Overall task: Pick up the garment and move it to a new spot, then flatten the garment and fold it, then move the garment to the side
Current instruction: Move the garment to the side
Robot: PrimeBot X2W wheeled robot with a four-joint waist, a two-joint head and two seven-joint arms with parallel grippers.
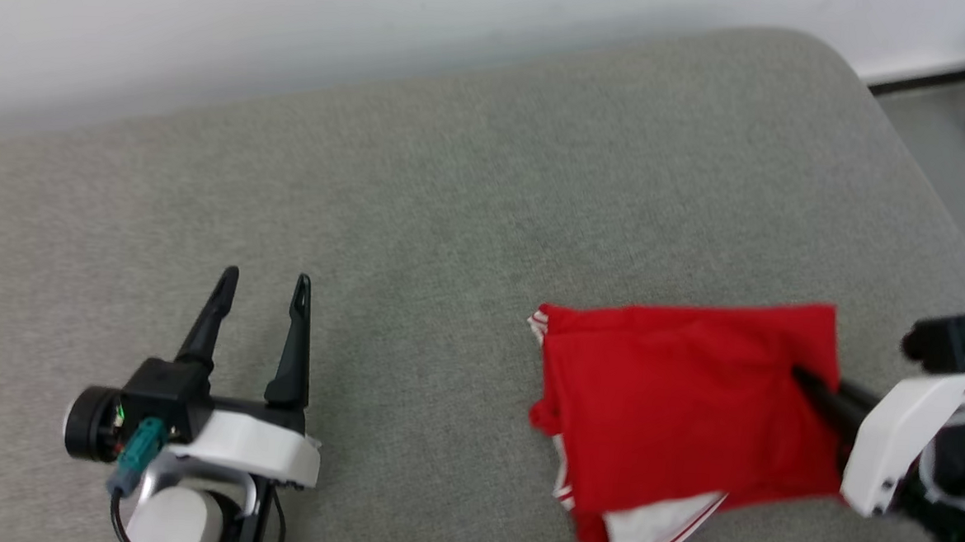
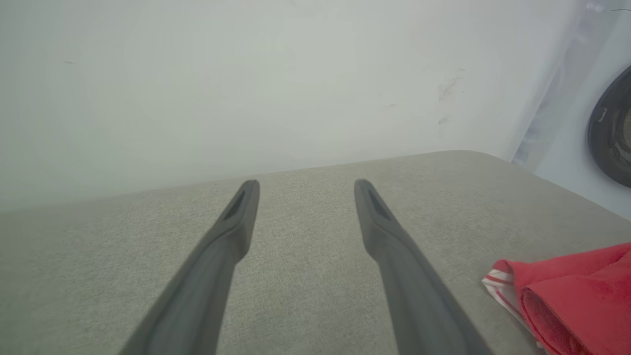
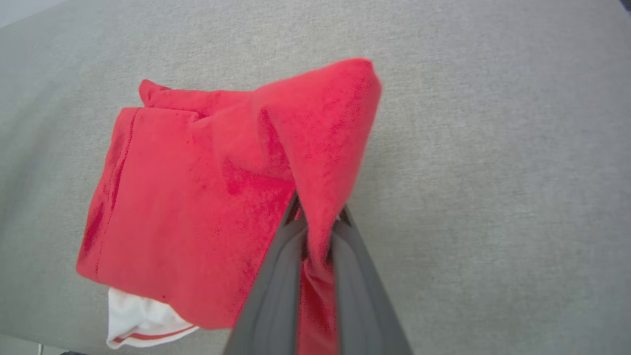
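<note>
The right gripper (image 1: 803, 377) is closed almost fully on the red jersey T-shirt (image 1: 674, 397), its two dark fingers (image 3: 276, 276) squeezing a ridge of cloth between them. Ahead of the fingertips in the right wrist view, the pinched fabric stands up in a peaked flap. The rest of the shirt (image 3: 197, 197) spreads out ahead and to the left of the fingers, lying on the grey seat cushion (image 1: 454, 179). Gripping one edge of an already folded bundle looks suited to sliding or lifting the whole stack, so this reads as the last step, moving it aside.

The left gripper (image 1: 267, 280) has its fingers spread wide with nothing between them. It sits over bare cushion (image 2: 305, 276), well apart from the shirt, probably parked out of the way. From the left gripper, the shirt (image 2: 577, 291) lies off beyond its right finger.

The shirt is folded into a rough rectangle with its plain red side up, and no lettering shows. A white sleeve (image 1: 651, 528) edged in red-and-white stripes pokes out from under the edge nearest the robot. Striped trim (image 1: 539, 323) also shows at the corner farthest from the right gripper. The layers sit unevenly and are softly creased
</note>
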